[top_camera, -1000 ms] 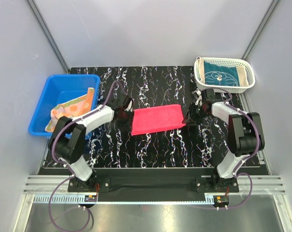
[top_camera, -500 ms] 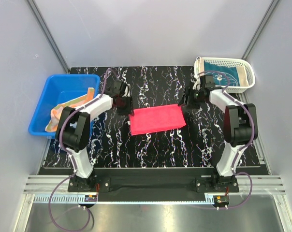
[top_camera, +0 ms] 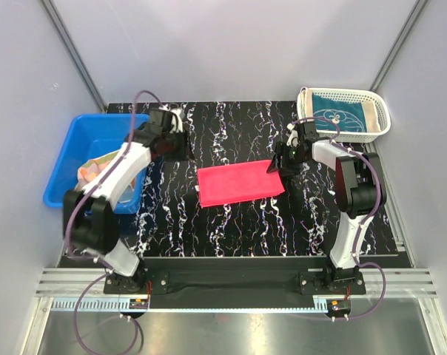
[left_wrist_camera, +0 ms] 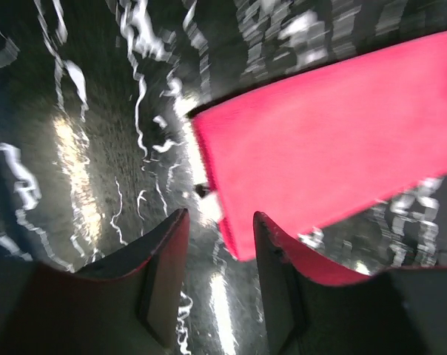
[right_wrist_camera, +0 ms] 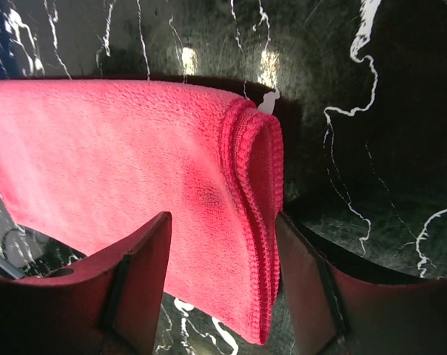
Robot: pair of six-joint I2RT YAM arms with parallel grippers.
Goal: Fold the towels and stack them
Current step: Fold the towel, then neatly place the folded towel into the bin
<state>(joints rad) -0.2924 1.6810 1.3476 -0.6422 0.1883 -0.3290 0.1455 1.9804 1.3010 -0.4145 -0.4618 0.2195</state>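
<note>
We look down from high behind the near edge onto the whole table [top_camera: 231, 222]. Our two wrist views hover close, facing down at opposite ends of the red towel [top_camera: 240, 185], which all three share.

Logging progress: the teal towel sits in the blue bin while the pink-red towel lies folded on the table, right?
No. The teal towel sits in the white basket, as the top external view shows; the pink-red towel does lie folded on the table.
</note>
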